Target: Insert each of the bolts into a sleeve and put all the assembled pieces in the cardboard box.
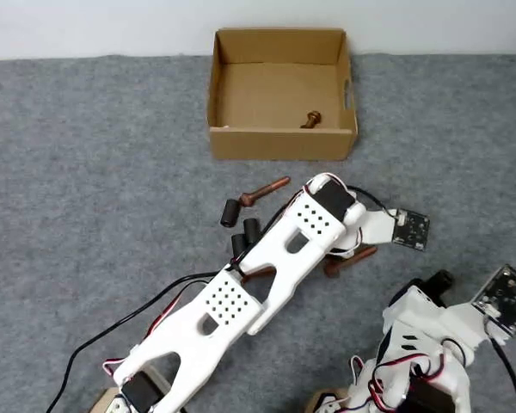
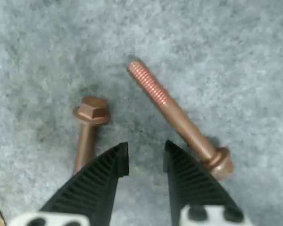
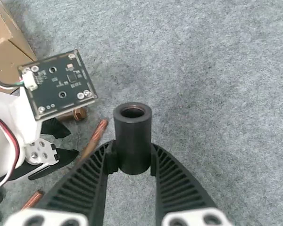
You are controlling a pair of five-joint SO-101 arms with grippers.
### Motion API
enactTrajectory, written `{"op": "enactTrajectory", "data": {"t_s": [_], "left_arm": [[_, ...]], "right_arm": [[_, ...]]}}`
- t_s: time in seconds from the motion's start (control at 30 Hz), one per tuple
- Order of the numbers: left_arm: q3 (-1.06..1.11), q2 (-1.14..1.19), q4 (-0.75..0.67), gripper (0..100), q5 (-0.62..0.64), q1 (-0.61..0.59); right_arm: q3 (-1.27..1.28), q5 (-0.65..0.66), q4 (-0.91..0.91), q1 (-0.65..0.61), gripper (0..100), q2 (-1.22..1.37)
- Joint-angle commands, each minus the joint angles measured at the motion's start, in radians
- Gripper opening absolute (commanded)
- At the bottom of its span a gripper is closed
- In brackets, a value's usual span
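Note:
My left gripper (image 2: 145,157) hangs open just above the grey carpet, between two copper bolts. The longer-looking bolt (image 2: 179,117) lies diagonally on one side of it and the other bolt (image 2: 87,132) lies on the other side, neither of them between the fingers. In the high view the left arm (image 1: 275,258) stretches over the bolt (image 1: 353,258). My right gripper (image 3: 132,153) is shut on a black sleeve (image 3: 132,134), held upright with its bore facing up. The cardboard box (image 1: 279,142) at the back holds one assembled piece (image 1: 311,119).
Another bolt (image 1: 265,189) and three loose black sleeves (image 1: 231,212) (image 1: 252,231) (image 1: 239,245) lie on the carpet in front of the box. The left arm's camera board (image 3: 56,84) and the box corner (image 3: 4,42) appear in the right wrist view.

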Motion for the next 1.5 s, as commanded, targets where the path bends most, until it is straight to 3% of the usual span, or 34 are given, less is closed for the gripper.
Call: {"op": "enactTrajectory", "data": {"t_s": [0.0,0.33,0.67,0.9,1.2,1.47], "left_arm": [[-0.038,-0.009,0.015,14,-0.012,0.009],[-0.134,-0.052,0.002,14,-0.009,0.005],[-0.142,0.038,-0.279,13,0.075,-0.021],[-0.142,0.11,-0.408,1,0.046,-0.028],[-0.15,0.086,-0.18,1,-0.103,-0.032],[-0.153,0.026,0.032,1,-0.106,-0.028]], "right_arm": [[-0.005,0.008,-0.022,0.008,0.8,-0.004],[-0.005,0.008,-0.022,0.008,0.8,-0.004],[-0.005,0.008,-0.022,0.008,0.8,-0.004],[-0.005,0.008,-0.022,0.008,0.8,-0.004],[-0.005,0.008,-0.022,0.008,0.8,-0.004],[-0.005,0.008,-0.022,0.008,0.8,-0.004]]}}
